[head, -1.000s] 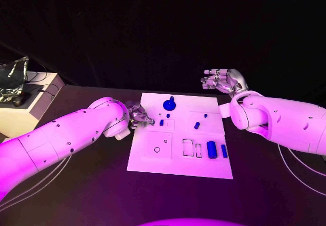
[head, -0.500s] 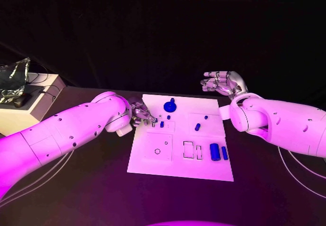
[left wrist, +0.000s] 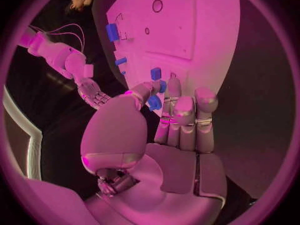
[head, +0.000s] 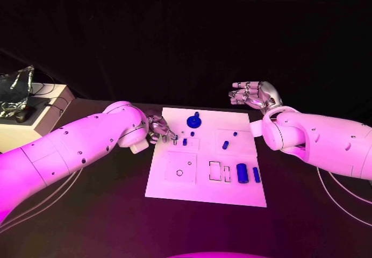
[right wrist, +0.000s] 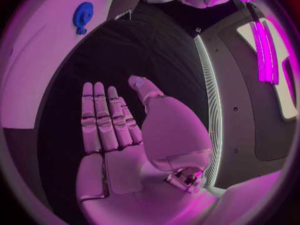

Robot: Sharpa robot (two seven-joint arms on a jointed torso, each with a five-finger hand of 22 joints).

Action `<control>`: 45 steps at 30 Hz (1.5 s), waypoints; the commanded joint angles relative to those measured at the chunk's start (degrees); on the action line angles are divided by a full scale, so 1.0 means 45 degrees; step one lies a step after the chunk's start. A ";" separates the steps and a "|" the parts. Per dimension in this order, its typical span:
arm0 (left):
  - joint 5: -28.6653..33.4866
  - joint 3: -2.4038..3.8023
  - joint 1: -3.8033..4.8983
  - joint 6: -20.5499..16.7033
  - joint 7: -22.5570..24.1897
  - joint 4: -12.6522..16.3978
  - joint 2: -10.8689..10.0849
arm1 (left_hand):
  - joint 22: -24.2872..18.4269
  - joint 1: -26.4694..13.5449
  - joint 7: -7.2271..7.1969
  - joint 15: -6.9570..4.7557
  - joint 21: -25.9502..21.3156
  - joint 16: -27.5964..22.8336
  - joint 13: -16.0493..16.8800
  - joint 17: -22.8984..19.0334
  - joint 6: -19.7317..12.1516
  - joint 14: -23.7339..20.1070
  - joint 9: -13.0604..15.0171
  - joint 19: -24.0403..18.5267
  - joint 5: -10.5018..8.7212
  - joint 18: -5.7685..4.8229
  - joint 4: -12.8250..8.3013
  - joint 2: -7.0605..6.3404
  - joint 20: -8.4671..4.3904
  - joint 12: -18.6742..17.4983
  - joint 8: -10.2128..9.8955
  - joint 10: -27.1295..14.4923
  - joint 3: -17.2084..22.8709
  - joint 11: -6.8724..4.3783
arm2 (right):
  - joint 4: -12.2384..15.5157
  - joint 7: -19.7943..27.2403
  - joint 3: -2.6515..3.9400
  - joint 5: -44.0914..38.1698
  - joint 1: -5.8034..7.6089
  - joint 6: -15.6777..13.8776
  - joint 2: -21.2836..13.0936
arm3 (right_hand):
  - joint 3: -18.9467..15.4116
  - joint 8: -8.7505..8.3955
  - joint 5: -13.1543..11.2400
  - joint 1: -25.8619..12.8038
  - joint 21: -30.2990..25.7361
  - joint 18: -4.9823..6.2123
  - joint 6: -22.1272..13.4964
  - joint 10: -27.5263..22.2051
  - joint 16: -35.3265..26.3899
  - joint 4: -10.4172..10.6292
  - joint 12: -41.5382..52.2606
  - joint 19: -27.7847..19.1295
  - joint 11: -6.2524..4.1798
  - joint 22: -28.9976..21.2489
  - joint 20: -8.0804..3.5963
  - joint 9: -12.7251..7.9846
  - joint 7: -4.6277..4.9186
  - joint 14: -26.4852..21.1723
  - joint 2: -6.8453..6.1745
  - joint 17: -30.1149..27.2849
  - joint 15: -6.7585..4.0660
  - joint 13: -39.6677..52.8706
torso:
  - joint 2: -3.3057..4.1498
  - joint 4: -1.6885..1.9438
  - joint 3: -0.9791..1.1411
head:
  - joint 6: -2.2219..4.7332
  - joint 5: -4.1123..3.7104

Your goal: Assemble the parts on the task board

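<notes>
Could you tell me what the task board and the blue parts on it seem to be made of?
Task board: probably rigid plastic or coated sheet, matte; flat, even surface with crisp cut-out recesses. Blue parts, such as the gear-like disc and the cylinder: likely moulded or printed plastic, given uniform colour and no metallic shine. Neither is certain.

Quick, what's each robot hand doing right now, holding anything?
Left robot hand: pinching a small blue part over the task board.
Right robot hand: open, fingers extended, holding nothing, off the board.
</notes>
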 commanded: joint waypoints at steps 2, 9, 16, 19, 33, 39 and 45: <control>0.0931 0.0002 0.0204 0.1921 -0.0329 -0.0459 0.0240 | 0.0857 -0.0313 -0.0178 -0.0024 0.0138 0.0107 0.0104 0.0125 0.0243 0.0117 0.0593 0.0022 0.0166 -0.0167 -0.1679 0.0233 -0.0088 0.0016 -0.0090 0.0410 0.1323 -0.0346 | 0.0019 0.0074 0.0001 -0.0004 -0.0004 0.0213 0.0022 | 0.0021 -0.0027 0.0044 -0.0156 -0.0013 -0.0063 0.0076 -0.0035 -0.0018 0.0023 -0.0019 -0.0095 -0.0053 -0.0002 0.0006 -0.0003 0.0148 -0.0049 -0.0017 -0.0015 -0.0050 -0.0017 | -0.0006 -0.0016 -0.0005 | 0.0006 0.0005; 0.1495 -0.0294 0.0695 0.3719 -0.0666 -0.1483 0.0745 | 0.0844 -0.0874 -0.0185 -0.0016 0.0102 0.0102 0.0180 0.0158 0.0193 0.0061 0.1064 -0.0038 0.0160 -0.0174 -0.2103 0.0643 -0.0100 0.0101 -0.0360 0.0335 0.1551 -0.0337 | -0.0022 0.0065 0.0001 -0.0004 -0.0004 0.0204 0.0097 | 0.0008 -0.0028 0.0047 -0.0127 -0.0015 -0.0063 0.0063 -0.0041 -0.0018 0.0014 -0.0022 -0.0100 -0.0051 -0.0002 0.0006 -0.0004 0.0147 -0.0052 -0.0009 -0.0015 -0.0049 -0.0019 | 0.0004 -0.0047 0.0014 | 0.0044 0.0023; 0.1839 -0.0603 0.1096 0.4954 -0.0996 -0.2510 0.1285 | 0.0853 -0.1728 -0.0170 0.0003 0.0074 0.0074 0.0275 0.0123 0.0184 -0.0047 0.1864 -0.0129 0.0113 -0.0154 -0.2886 0.1238 -0.0076 0.0310 -0.0722 0.0177 0.1834 -0.0310 | -0.0049 0.0056 0.0001 -0.0005 -0.0003 0.0191 0.0173 | 0.0015 -0.0027 0.0045 -0.0117 -0.0013 -0.0063 0.0066 -0.0043 -0.0019 -0.0003 -0.0020 -0.0100 -0.0050 -0.0001 0.0007 -0.0003 0.0149 -0.0060 -0.0015 -0.0015 -0.0046 -0.0018 | 0.0019 -0.0036 0.0010 | 0.0057 0.0013; 0.1936 -0.0712 0.1259 0.5086 -0.1082 -0.2905 0.1540 | 0.0860 -0.1984 -0.0192 -0.0007 0.0117 0.0137 0.0248 0.0192 0.0226 -0.0009 0.2130 -0.0111 0.0110 -0.0148 -0.3093 0.1402 -0.0076 0.0387 -0.0875 0.0212 0.1910 -0.0328 | -0.0061 0.0055 0.0001 -0.0011 -0.0003 0.0188 0.0212 | 0.0028 -0.0028 0.0044 -0.0107 -0.0011 -0.0061 0.0058 -0.0043 -0.0020 -0.0021 -0.0021 -0.0098 -0.0051 -0.0001 0.0007 -0.0004 0.0152 -0.0061 -0.0017 -0.0016 -0.0048 -0.0018 | 0.0013 -0.0030 0.0013 | 0.0069 -0.0007; 0.1176 -0.0971 0.1548 0.3901 -0.0825 -0.3138 0.1994 | 0.0886 -0.2382 -0.0395 -0.0095 0.0420 0.0583 -0.0114 0.1036 0.0541 0.0428 0.3335 0.0152 0.0182 -0.0229 -0.3007 0.1443 -0.0115 0.0674 -0.1280 0.0628 0.1928 -0.0480 | -0.0083 0.0052 0.0001 -0.0020 -0.0003 0.0196 0.0288 | 0.0097 -0.0027 0.0044 -0.0068 -0.0009 -0.0060 0.0073 -0.0034 -0.0019 -0.0103 -0.0021 -0.0101 -0.0052 0.0000 0.0002 -0.0003 0.0148 -0.0059 -0.0026 -0.0016 -0.0052 -0.0019 | -0.0013 0.0010 0.0008 | 0.0055 -0.0025; 0.0366 -0.1136 0.1555 0.3344 -0.0467 -0.2745 0.1982 | 0.0960 -0.1940 -0.0454 -0.0114 0.0677 0.0656 -0.0270 0.1323 0.0758 0.0532 0.3497 0.0313 0.0645 -0.0282 -0.2678 0.1023 -0.0129 0.0645 -0.1430 0.0852 0.1751 -0.0533 | -0.0076 0.0055 0.0001 -0.0020 -0.0003 0.0202 0.0297 | 0.0097 -0.0027 0.0044 -0.0068 -0.0009 -0.0060 0.0073 -0.0034 -0.0019 -0.0103 -0.0021 -0.0101 -0.0052 0.0000 0.0002 -0.0003 0.0148 -0.0059 -0.0026 -0.0016 -0.0052 -0.0019 | -0.0026 0.0002 -0.0002 | 0.0040 -0.0018; -0.0927 -0.1321 0.1551 0.3015 -0.0102 -0.2424 0.2012 | 0.1001 -0.1528 -0.0512 -0.0139 0.0816 0.0815 -0.0342 0.1672 0.0975 0.0600 0.3548 0.0380 0.1476 -0.0366 -0.2448 0.0763 -0.0199 0.0611 -0.1563 0.1026 0.1205 -0.0583 | -0.0081 0.0063 0.0001 -0.0021 -0.0003 0.0209 0.0316 | 0.0097 -0.0027 0.0044 -0.0068 -0.0009 -0.0060 0.0073 -0.0034 -0.0019 -0.0103 -0.0021 -0.0101 -0.0052 0.0000 0.0002 -0.0003 0.0148 -0.0059 -0.0026 -0.0016 -0.0052 -0.0019 | -0.0010 -0.0024 0.0006 | 0.0069 0.0012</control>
